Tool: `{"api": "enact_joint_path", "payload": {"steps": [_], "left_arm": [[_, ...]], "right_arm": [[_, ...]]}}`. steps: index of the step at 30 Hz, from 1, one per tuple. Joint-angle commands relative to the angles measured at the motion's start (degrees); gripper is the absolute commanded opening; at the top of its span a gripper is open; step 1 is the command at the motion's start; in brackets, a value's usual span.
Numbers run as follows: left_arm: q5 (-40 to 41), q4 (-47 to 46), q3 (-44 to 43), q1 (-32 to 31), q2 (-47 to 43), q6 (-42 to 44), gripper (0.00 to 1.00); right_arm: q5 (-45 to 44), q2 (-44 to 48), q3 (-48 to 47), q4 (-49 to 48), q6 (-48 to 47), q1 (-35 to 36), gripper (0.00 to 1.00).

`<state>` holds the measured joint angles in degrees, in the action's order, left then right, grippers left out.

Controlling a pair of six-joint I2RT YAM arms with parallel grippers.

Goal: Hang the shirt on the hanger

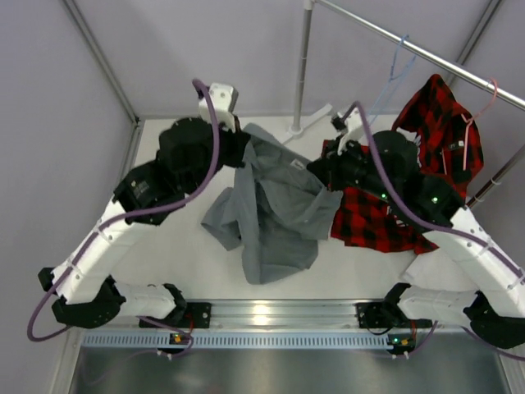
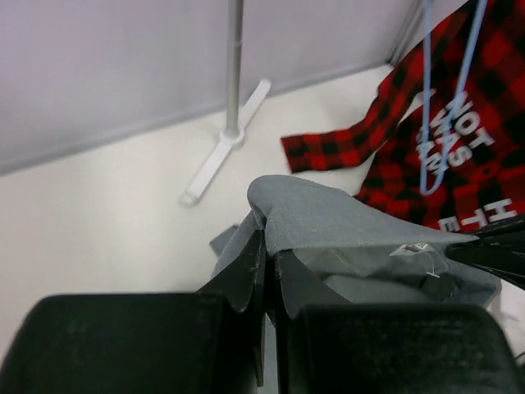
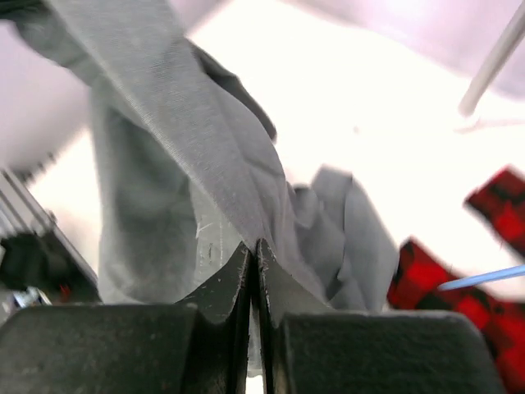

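Observation:
The grey shirt hangs bunched between both grippers above the table's middle, its lower part draped on the table. My left gripper is shut on the shirt's upper left edge; in the left wrist view the fingers pinch a fold of the shirt. My right gripper is shut on its right edge, with the shirt stretched up to the left in the right wrist view. The light-blue hanger hangs on the rail at the back right, apart from the shirt. It also shows in the left wrist view.
A red-and-black plaid shirt hangs on a pink hanger at the back right and trails onto the table under my right arm. The rack's upright pole and white foot stand at the back.

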<state>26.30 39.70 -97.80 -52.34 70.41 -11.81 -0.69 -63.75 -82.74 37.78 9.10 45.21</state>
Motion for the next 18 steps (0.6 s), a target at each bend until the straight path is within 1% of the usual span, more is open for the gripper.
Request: {"api": "enact_joint_path", "payload": {"steps": [1, 2, 3, 4, 5, 7, 8, 9, 10, 11, 12, 13, 14, 15, 16, 18], "left_arm": [[-6.78, 8.71, -17.03, 3.47, 4.72, 4.69, 0.00], [-9.14, 9.42, -23.43, 3.47, 7.26, 6.78, 0.00], [-14.91, 9.34, -25.49, 3.47, 7.89, 7.41, 0.00], [-17.23, 9.08, -26.56, 3.56, 8.16, 7.85, 0.00], [-19.43, 8.99, -26.83, 3.47, 8.34, 7.77, 0.00], [-24.78, 8.20, -21.06, 3.38, 6.85, 6.46, 0.00], [-26.20, 6.89, -16.50, 3.38, 5.45, 4.63, 0.00], [-29.00, 1.75, -4.19, 3.29, 1.35, 3.56, 0.00], [-31.81, -2.31, 3.24, 3.12, -1.22, 0.42, 0.00], [-32.71, -6.53, 10.80, 2.86, -4.03, -1.35, 0.00], [-33.59, -14.83, 25.06, 2.68, -6.66, -3.11, 0.00], [-33.25, -18.31, 31.38, 2.68, -11.22, -5.13, 0.00], [-32.29, -20.78, 36.66, 2.68, -12.91, -8.28, 0.00], [-30.80, -22.37, 40.98, 2.68, -14.41, -9.53, 0.00], [-29.22, -23.87, 47.29, 2.68, -16.08, -11.54, 0.00], [-28.85, -25.72, 51.46, 2.59, -17.15, -12.35, 0.00]], "right_arm": [[-5.28, 5.10, -4.09, 4.33, 0.30, -0.74, 0.00], [-6.51, 6.43, -4.62, 3.28, 1.00, -0.74, 0.00], [-6.69, 7.75, -4.80, 2.31, 1.26, -0.74, 0.00], [-6.69, 10.11, -5.06, 1.78, 1.35, -0.74, 0.00], [-6.52, 10.83, -5.76, 2.47, 1.44, -0.74, 0.00], [-5.12, 11.88, -5.94, 5.10, 1.97, -0.74, 0.00], [-4.16, 12.06, -4.55, 8.42, 2.32, -0.83, 0.00], [-4.06, 12.24, -3.06, 9.76, 2.50, -0.74, 0.00], [-4.23, 13.20, 1.92, 10.81, 3.02, -0.74, 0.00], [-4.67, 13.99, 5.53, 11.61, 4.33, -0.74, 0.00], [-4.67, 15.04, 9.14, 11.44, 5.21, -0.74, 0.00], [-4.41, 17.58, 12.92, 11.18, 6.18, -0.83, 0.00], [-3.19, 19.00, 19.91, 9.87, 8.02, -0.74, 0.00], [-2.22, 20.75, 23.12, 8.73, 8.99, -0.74, 0.00], [-1.08, 24.42, 28.54, 7.41, 10.05, -0.83, 0.00], [0.07, 28.22, 31.58, 5.47, 11.98, -0.83, 0.00]]}}
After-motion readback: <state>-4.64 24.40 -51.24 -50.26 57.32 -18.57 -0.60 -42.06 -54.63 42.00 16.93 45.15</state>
